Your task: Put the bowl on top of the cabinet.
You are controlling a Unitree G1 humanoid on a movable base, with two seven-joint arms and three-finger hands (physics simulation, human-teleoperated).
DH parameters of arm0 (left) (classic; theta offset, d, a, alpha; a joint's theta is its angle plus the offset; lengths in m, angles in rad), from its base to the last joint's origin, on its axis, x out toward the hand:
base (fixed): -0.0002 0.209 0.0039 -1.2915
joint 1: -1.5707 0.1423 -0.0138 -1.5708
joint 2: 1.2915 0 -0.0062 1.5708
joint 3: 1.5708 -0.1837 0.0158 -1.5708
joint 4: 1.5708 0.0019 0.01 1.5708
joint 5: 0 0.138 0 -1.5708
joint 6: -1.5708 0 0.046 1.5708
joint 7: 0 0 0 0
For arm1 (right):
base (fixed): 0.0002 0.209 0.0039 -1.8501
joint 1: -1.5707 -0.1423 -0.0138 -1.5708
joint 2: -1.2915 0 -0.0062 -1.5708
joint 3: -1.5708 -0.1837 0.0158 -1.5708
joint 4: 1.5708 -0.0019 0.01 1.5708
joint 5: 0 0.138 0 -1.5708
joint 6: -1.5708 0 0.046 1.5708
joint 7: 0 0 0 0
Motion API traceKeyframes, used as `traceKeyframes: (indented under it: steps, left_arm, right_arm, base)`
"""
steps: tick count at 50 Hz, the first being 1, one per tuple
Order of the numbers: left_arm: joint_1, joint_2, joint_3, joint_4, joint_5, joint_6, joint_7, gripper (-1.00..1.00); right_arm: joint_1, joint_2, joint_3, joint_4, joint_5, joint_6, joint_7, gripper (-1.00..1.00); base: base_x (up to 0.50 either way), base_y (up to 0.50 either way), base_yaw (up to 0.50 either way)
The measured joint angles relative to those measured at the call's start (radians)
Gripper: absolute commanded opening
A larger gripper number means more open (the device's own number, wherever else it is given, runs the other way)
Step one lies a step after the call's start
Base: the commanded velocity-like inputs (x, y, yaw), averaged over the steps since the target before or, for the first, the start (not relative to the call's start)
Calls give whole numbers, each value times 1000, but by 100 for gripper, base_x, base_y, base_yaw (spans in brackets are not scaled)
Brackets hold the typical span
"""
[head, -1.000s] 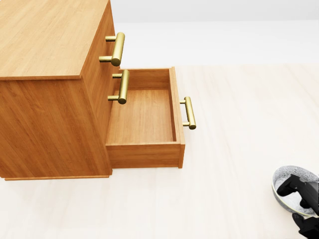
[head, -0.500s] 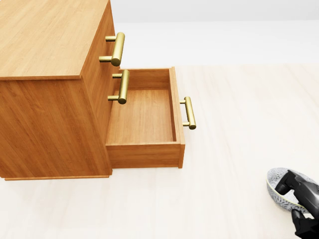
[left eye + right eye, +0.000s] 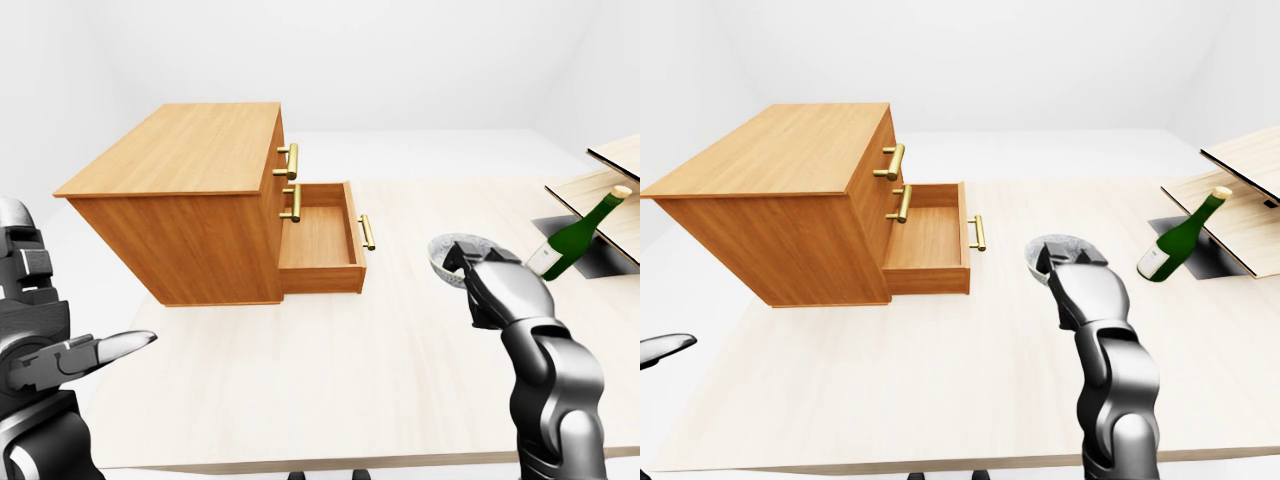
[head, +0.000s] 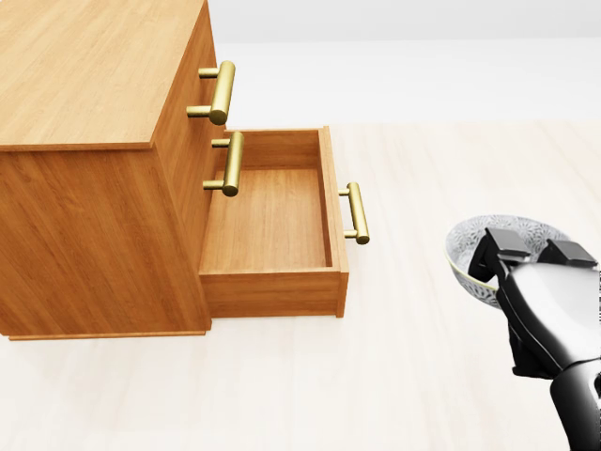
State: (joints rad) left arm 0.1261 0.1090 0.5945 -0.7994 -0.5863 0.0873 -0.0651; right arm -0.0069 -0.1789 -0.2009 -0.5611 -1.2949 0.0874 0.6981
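Bright, even light; my views are sharp to the edges. The orange-brown wooden cabinet (image 3: 180, 160) is paler on top than on its side, and my glossy grey right hand (image 4: 543, 299) gleams softly.

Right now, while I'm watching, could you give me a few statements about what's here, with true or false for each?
1. The bowl sits on top of the cabinet. False: the right hand holds it by the rim, to the cabinet's right in the head view.
2. One drawer is pulled out. True.
3. A bottle lies in that drawer. False: the drawer is empty, and the green bottle leans far to the right in the left-eye view.
4. The left hand holds nothing. True.
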Motion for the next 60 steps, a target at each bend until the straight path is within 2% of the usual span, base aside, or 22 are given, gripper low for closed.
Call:
traceKeyframes:
  steps: [12, 18, 27, 35, 49, 60]
  left_arm:
    - [2, -1, -4, 2, 3, 0, -1, 100]
    - [6, -6, -8, -1, 9, 0, -5, 100]
    - [11, -12, -10, -8, 13, 0, -12, 100]
    - [14, -15, -10, -13, 16, 0, -15, 100]
    - [12, -16, -13, -9, 21, 0, -17, 100]
    - [4, -10, -13, 2, 20, 0, -9, 100]
  right_arm:
    - [-28, 116, 129, -187, -168, 0, 0, -100]
    - [-31, 190, 220, -296, -245, 0, 0, -100]
    - [37, 286, 403, -442, -328, 0, 0, -100]
    - [78, 327, 494, -486, -364, 0, 0, -100]
    - [83, 354, 543, -486, -398, 0, 0, -100]
    - [-148, 379, 455, -483, -493, 0, 0, -100]
  base:
    - [0, 0, 0]
    - [0, 0, 0]
    - [0, 0, 0]
    - [0, 0, 0]
    - [0, 0, 0]
    - [0, 0, 0]
